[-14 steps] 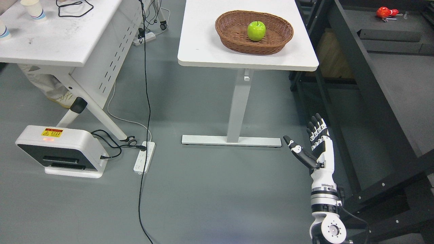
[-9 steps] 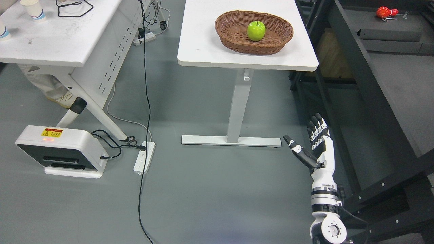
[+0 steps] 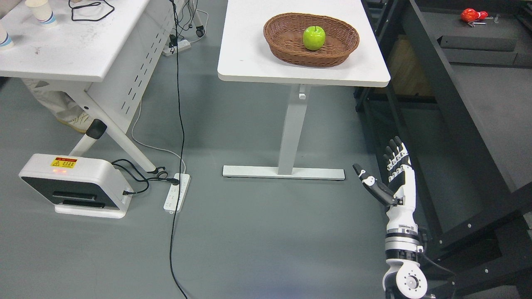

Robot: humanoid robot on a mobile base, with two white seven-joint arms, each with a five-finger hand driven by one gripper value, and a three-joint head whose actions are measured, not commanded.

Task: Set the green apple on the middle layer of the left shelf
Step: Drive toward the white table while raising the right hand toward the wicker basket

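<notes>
A green apple (image 3: 314, 37) lies in a brown wicker basket (image 3: 286, 39) on a white table (image 3: 253, 54) at the top middle. My right hand (image 3: 384, 170) is low at the lower right, far below and in front of the table, fingers spread and straight, thumb out to the left, holding nothing. Its white forearm comes up from the bottom right. My left arm is out of view. A dark metal shelf frame (image 3: 457, 116) runs along the right side.
A second white table (image 3: 62, 45) with paper cups (image 3: 41, 10) stands at the upper left. A white box device (image 3: 75, 185), a power strip (image 3: 176, 193) and a black cable (image 3: 178, 124) lie on the grey floor. A red object (image 3: 471, 15) lies on the shelf at the far right.
My right hand has shifted slightly to the right and a little up, still open. The apple and basket have not moved.
</notes>
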